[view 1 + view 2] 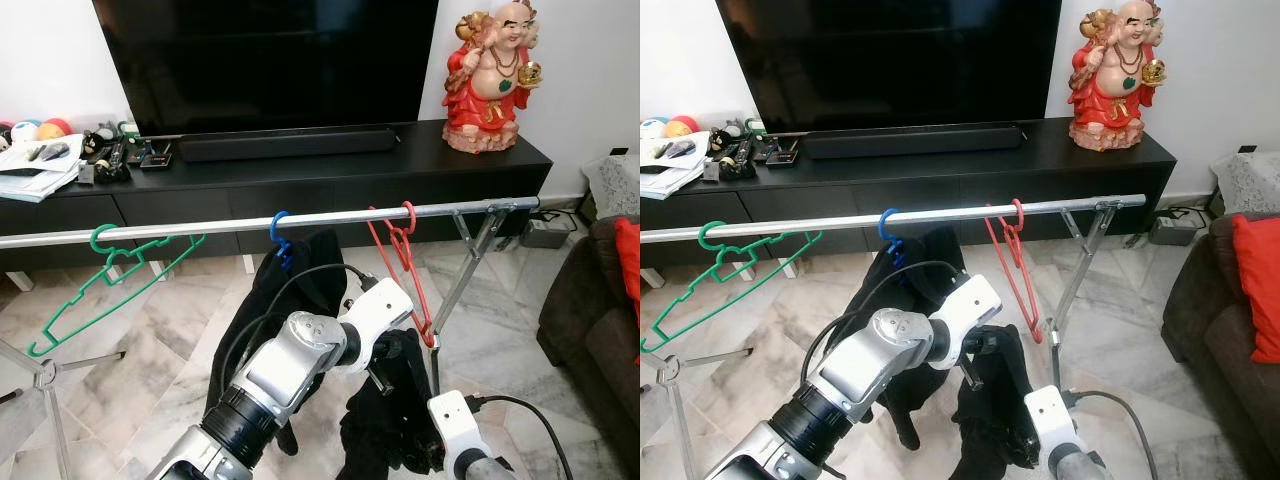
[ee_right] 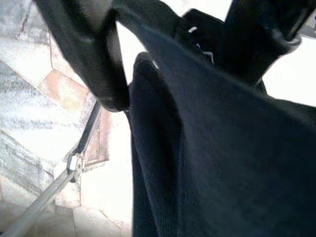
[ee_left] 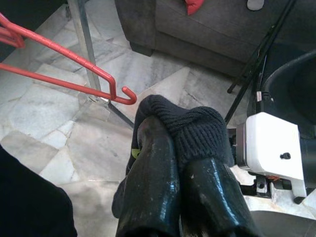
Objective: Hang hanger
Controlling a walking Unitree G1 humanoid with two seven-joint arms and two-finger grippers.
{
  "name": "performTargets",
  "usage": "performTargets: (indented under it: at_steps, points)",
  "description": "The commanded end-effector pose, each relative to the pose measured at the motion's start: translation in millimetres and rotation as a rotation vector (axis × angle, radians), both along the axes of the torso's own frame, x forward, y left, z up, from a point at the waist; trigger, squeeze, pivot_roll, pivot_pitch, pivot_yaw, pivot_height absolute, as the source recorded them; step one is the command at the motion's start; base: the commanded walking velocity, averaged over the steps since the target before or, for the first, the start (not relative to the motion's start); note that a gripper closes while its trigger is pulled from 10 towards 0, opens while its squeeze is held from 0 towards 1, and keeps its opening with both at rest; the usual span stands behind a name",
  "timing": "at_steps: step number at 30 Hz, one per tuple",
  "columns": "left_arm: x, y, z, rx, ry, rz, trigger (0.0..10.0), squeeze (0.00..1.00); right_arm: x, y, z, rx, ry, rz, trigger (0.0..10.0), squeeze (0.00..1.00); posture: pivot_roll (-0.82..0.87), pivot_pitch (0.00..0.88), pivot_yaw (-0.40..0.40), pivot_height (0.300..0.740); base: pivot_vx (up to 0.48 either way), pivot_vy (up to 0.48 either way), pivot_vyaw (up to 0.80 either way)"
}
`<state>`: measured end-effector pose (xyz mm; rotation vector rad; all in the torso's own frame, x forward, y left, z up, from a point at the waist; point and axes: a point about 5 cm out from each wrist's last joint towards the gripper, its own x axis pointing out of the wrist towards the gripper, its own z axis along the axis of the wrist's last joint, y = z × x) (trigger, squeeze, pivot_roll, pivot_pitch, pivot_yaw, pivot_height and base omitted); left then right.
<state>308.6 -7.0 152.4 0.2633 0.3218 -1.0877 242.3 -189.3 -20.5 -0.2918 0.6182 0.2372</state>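
Rail (image 1: 250, 222) of the clothes rack crosses the middle of my head view from left edge to right of centre, carrying three hangers. The red hanger (image 1: 405, 262) hooks on right of centre and hangs with its long axis running steeply down toward the lower right, its lower tip just above the black knit garment (image 1: 385, 410). My left gripper (image 3: 173, 187) sits low in the centre of the frame, just below and left of that hanger; in the left wrist view its two fingers (image 3: 148, 182) are clenched together on a fold of the garment. My right gripper (image 1: 425, 450) is at the bottom, right of centre, buried in the same cloth; I cannot tell whether it is clamped. The blue hanger (image 1: 281, 240) hooks at centre with dark clothing below it, the green hanger (image 1: 105, 275) tilts at the left. I can read no writing anywhere.
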Motion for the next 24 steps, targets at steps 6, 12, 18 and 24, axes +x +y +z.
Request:
performTargets:
  at_steps: [6,12,18,24]
  points:
    - [-0.4,-0.2,7.1,-0.016,-0.035,-0.011,0.0,0.0,4.0,-1.6,-0.7,-0.001,-0.011,-0.021,0.0,0.0,0.02,0.051,0.061,0.74,0.0,0.0,0.0]
    - [-0.3,0.0,7.2,-0.015,-0.035,-0.011,0.0,0.0,4.9,-1.7,-1.1,0.009,-0.015,-0.028,0.0,0.0,0.02,0.051,0.062,0.74,0.0,0.0,0.0]
    - [-0.2,-0.1,7.3,-0.014,-0.036,-0.01,0.0,0.0,4.6,-0.8,-2.2,0.017,-0.008,-0.017,0.0,0.0,0.02,0.05,0.061,0.74,0.0,0.0,0.0]
    - [-0.1,0.1,7.2,-0.014,-0.035,-0.009,0.0,0.0,0.6,-2.1,-5.6,0.015,0.007,-0.038,0.0,0.0,0.03,0.05,0.06,0.74,0.0,0.0,0.0]
